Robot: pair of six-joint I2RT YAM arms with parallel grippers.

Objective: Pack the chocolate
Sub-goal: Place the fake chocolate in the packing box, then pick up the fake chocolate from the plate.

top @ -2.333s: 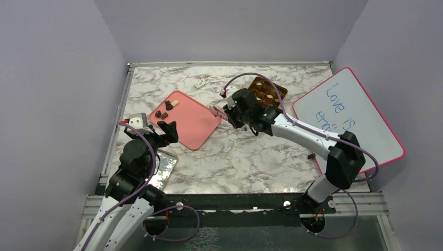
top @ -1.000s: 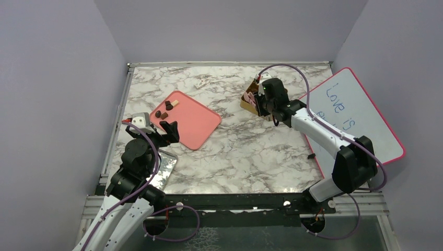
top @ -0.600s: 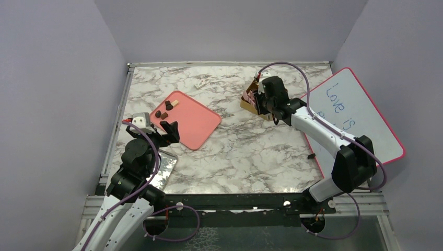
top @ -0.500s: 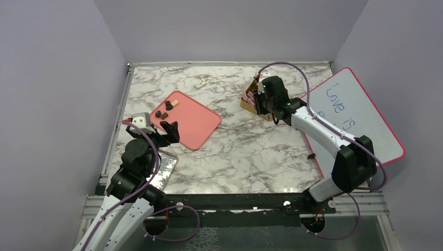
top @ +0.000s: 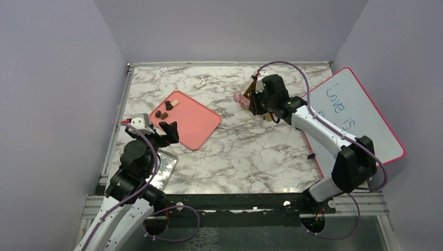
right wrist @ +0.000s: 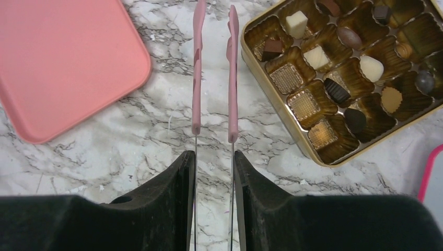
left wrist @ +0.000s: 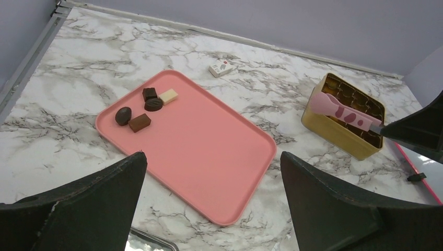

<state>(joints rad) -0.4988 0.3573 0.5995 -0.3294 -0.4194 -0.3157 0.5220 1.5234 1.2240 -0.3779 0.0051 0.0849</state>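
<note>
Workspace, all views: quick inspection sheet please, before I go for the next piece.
Surface: marble table; no spills seen.
Job's things: five chocolates on the pink tray's far corner; gold box partly filled, several cups empty.
Clutter: small white packet towards the far edge; whiteboard at the right; shiny sheet near the left base.
Hands: left hand open, empty, by the tray's near edge; right hand shut on pink tweezers, tips empty, over marble beside the box.
Cables: purple cable arches over the right arm; no snag seen.
Surroundings: plain lavender walls; nothing else seen.
</note>
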